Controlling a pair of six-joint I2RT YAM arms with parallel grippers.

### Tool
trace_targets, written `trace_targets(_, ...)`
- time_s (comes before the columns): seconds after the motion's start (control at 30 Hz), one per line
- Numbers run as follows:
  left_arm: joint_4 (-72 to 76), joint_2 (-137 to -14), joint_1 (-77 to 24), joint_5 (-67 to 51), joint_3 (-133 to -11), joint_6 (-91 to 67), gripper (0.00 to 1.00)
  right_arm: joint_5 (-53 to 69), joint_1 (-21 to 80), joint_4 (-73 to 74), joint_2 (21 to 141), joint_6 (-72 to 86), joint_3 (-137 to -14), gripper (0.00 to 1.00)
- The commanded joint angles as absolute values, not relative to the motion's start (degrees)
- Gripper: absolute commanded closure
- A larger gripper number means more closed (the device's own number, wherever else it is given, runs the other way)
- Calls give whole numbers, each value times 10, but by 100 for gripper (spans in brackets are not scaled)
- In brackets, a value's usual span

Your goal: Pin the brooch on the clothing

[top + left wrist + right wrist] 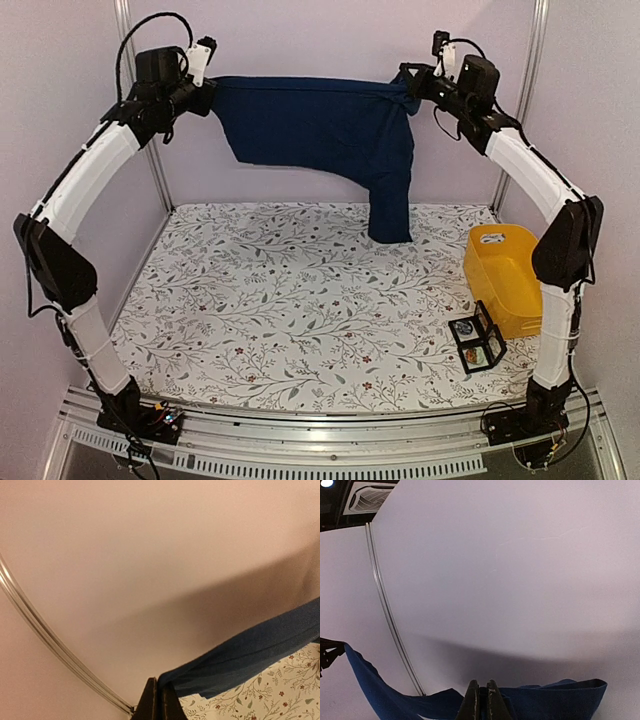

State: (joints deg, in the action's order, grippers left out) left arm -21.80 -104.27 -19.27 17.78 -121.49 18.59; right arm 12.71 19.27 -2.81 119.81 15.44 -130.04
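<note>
A: While the floral table (300, 300) fills most of the top view, where's the navy T-shirt (320, 125)?
B: Up in the air at the back, stretched sideways between both arms, in front of the wall. One part hangs lower on the right, down toward the table's far edge. Can't tell if it touches.
A: Left gripper (205, 95)?
B: Fingers pinched together on the shirt's left edge. Wrist view shows blue fabric coming out from between them.
A: Right gripper (408, 80)?
B: Clamped on the shirt's right end, with bunched cloth at the fingertips.
A: Smaller stuff?
B: Yellow bin (505, 275) on the table's right side, near the right arm. Just in front of it is a small black case (477, 338), lid open, with little items inside that are too small to name.
</note>
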Motion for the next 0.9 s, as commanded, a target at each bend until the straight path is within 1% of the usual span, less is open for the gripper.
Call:
trace_targets(0.0,-180,-948,-204,196,-1072,235,100,141,195,-120,1090,130,-1211,100)
trace_targets(0.13,-179,-850,-231,200,-882,174,100,131,238,-134,958,128,-956,99)
trace_targets(0.2,-195,-813,-248,196,-796,129,100,132,274,-141,916,141,-801,88)
trace_targets(0.27,-208,-780,-266,194,-710,86,100,125,303,-140,878,167,-683,77)
trace_targets(0.33,-221,-763,-284,195,-641,41,100,84,326,-140,847,241,-568,65)
trace_targets(0.37,-234,-759,-292,190,-612,19,100,67,332,-139,828,273,-511,57)
trace_targets(0.4,-245,-759,-299,183,-589,4,100,51,335,-139,817,316,-461,54)
trace_targets(0.5,-288,-770,-317,169,-537,-43,100,5,336,-124,765,401,-348,52)
trace_targets(0.57,-327,-788,-331,168,-521,-50,100,-35,336,-83,734,396,-332,53)
trace_targets(0.67,-365,-812,-338,170,-526,-62,100,-65,336,6,710,355,-375,53)
trace_targets(0.73,-376,-819,-341,171,-535,-64,100,-63,336,79,728,309,-423,52)
trace_targets(0.87,-392,-819,-340,204,-558,-51,100,-66,336,185,815,272,-523,51)
